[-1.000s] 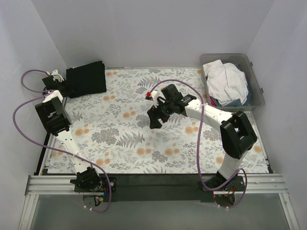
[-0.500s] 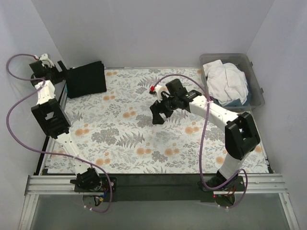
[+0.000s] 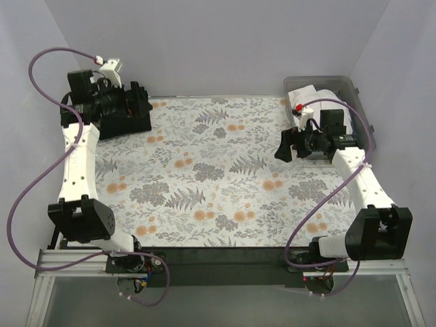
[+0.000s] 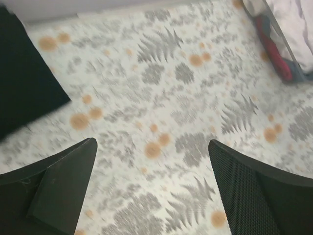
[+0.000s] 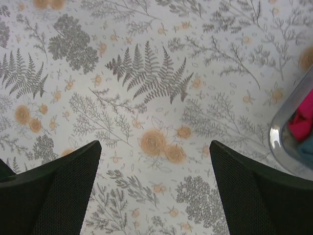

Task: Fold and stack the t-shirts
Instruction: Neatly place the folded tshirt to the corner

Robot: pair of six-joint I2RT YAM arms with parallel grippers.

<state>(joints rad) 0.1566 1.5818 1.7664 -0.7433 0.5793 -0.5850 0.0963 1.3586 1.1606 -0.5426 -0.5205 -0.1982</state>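
Retreat from mid-table leaves the right pincer (image 5: 154,144), spread and empty, with the tub (image 3: 327,78) and its white t-shirt (image 3: 308,95) just behind it. The left pincer (image 4: 151,144), also spread and empty, now hovers beside the folded black t-shirt (image 3: 129,126); fetching another shirt looks next.

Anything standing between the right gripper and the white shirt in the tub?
Only the wall of the tub: the open right gripper hangs over the tablecloth just outside it, the white shirt lies inside. Nothing else visible blocks it.

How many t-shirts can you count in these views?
4: black t-shirt folded at the far-left corner; white t-shirt, teal t-shirt and red t-shirt in the tub. More may be hidden there.
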